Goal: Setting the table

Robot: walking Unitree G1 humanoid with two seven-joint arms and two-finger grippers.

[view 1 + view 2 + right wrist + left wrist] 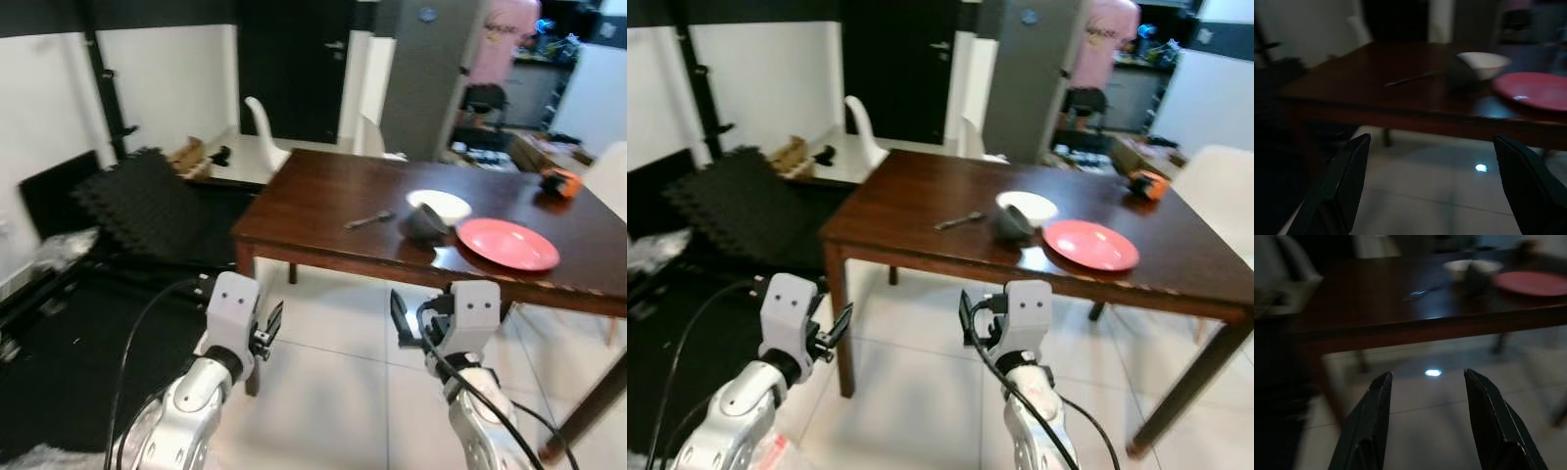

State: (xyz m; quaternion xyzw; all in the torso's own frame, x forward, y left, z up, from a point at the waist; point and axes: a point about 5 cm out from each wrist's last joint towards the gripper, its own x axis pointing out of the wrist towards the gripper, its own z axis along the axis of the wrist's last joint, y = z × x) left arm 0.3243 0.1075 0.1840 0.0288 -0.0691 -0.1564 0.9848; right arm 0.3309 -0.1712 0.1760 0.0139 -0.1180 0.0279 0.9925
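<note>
Two silver, rounded metal forearms end in boxy white wrist housings, each marked with two small dark dots on its face. Black cables loop along both arms and into the wrists. The left gripper [270,326] and the right gripper [399,320] carry long, flat black fingers [1374,423] that taper toward the tips, with a matte, slightly ridged surface.

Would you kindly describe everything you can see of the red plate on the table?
The red plate is round, shallow and coral red, with a smooth, slightly glossy surface and nothing on it. It lies flat on the dark wooden table, near the table's front edge, on the robot's right side. A dark cup and a white bowl sit just to its left; whether they touch it cannot be told.
</note>
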